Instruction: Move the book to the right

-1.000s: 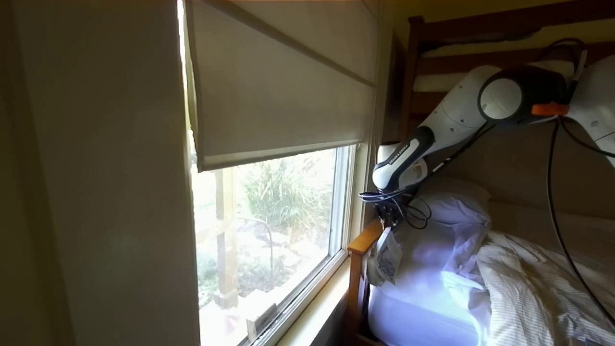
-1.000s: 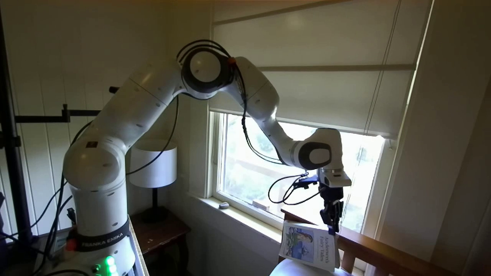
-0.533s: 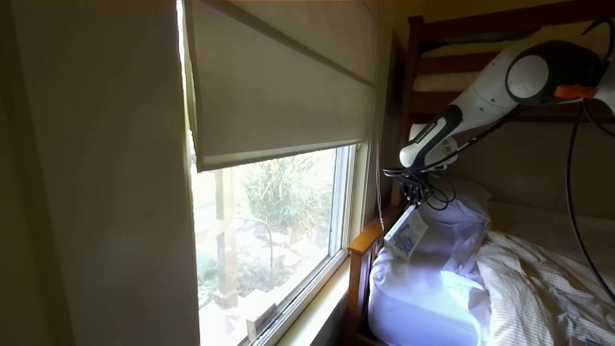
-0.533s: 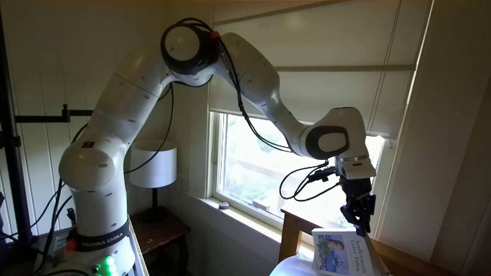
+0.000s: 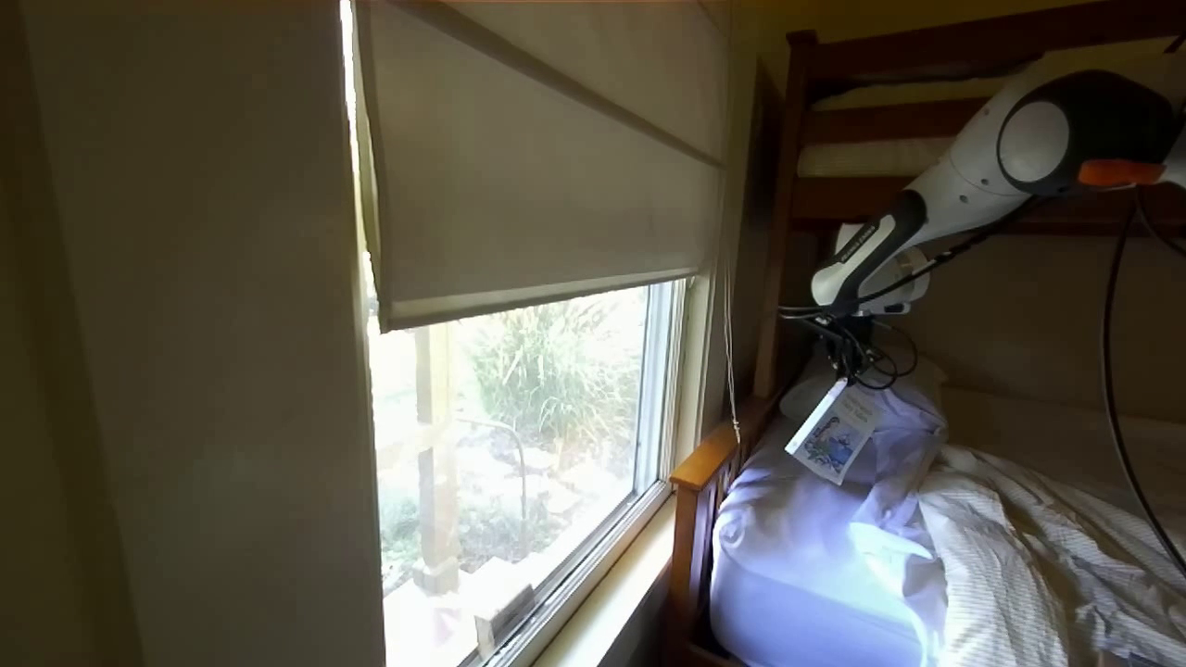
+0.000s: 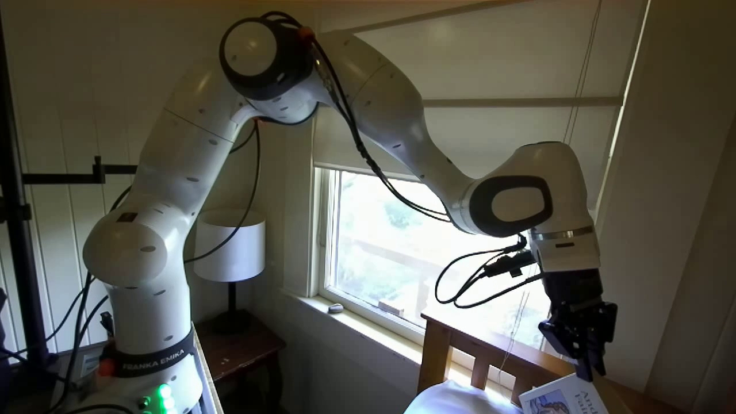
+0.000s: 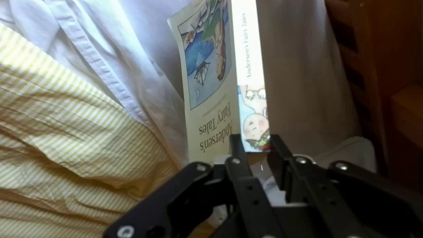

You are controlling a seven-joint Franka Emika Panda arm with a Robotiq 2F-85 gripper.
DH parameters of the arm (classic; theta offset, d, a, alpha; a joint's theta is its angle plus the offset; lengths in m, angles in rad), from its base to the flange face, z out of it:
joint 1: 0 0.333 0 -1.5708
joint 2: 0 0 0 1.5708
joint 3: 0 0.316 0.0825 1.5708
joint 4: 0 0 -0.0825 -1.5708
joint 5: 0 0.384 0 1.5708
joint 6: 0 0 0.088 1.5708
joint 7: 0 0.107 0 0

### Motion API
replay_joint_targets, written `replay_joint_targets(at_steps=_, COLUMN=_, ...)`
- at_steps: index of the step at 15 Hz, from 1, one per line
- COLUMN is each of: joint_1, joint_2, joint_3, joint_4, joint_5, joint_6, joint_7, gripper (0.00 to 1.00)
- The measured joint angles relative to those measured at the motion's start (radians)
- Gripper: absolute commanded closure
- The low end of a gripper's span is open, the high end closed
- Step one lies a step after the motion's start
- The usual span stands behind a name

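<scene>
The book, "Andersen's Fairy Tales", has a pale cover with a blue picture. It shows in both exterior views point(image 5: 837, 435) point(image 6: 560, 397) and in the wrist view point(image 7: 211, 86). It hangs tilted in the air over the bed. Its lower part is cut off by the frame edge in an exterior view. My gripper point(image 7: 253, 142) is shut on the book, with one finger on each side of the spine near its end. The gripper also shows above the book in both exterior views point(image 5: 841, 372) point(image 6: 590, 368).
The bed has a white sheet point(image 5: 788, 556), a pillow point(image 5: 908, 389) and a rumpled striped blanket point(image 5: 1010, 547). A wooden bed end point(image 5: 706, 459) stands beside the window point(image 6: 402, 259). A blind cord point(image 5: 729, 361) hangs by it. A lamp point(image 6: 230, 247) stands on a side table point(image 6: 241, 345).
The arm has carried the book rightwards in both exterior views, away from the wooden bed end and further over the bed. The book has also turned and tilted. The gripper has stayed shut on it.
</scene>
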Motion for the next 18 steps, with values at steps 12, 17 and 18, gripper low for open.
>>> replay_joint_targets(at_steps=12, joint_1=0.217, joint_2=-0.009, joint_3=-0.246, joint_4=-0.076, joint_5=-0.458, joint_6=-0.006, joint_7=0.477, gripper=0.94)
replay_joint_targets(at_steps=17, joint_1=0.255, joint_2=0.003, joint_3=-0.235, joint_4=-0.087, joint_5=-0.526, joint_6=-0.009, joint_7=0.565, gripper=0.94)
replay_joint_targets(at_steps=18, joint_1=0.256, joint_2=0.011, joint_3=-0.222, joint_4=-0.087, joint_5=-0.526, joint_6=-0.008, joint_7=0.577, gripper=0.94)
